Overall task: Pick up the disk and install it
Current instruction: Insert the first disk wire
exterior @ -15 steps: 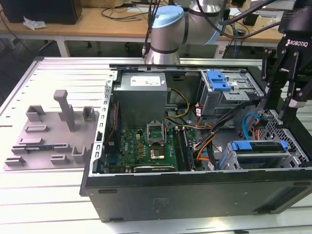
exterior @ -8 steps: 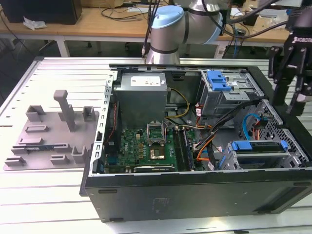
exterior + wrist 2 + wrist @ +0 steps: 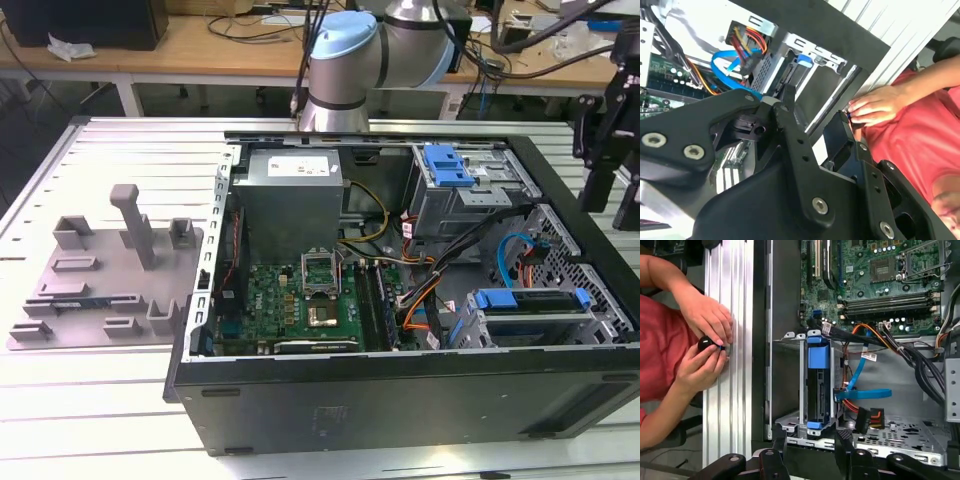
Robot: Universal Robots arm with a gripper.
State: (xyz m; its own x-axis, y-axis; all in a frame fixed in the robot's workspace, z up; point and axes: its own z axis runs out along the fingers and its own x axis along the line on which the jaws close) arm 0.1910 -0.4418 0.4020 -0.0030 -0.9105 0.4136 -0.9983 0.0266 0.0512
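A person's hands rest on the table, well off to the gripper's side. The gripper hangs wide open and empty. The disk lies just ahead of its fingertips, seated in the cage with its blue rails showing. Pick-up and insertion look done; whether the disk is fully latched I cannot tell.

One open computer case, one grey tray, one robot arm, one blue-railed disk, one blue latch, a person's two hands.
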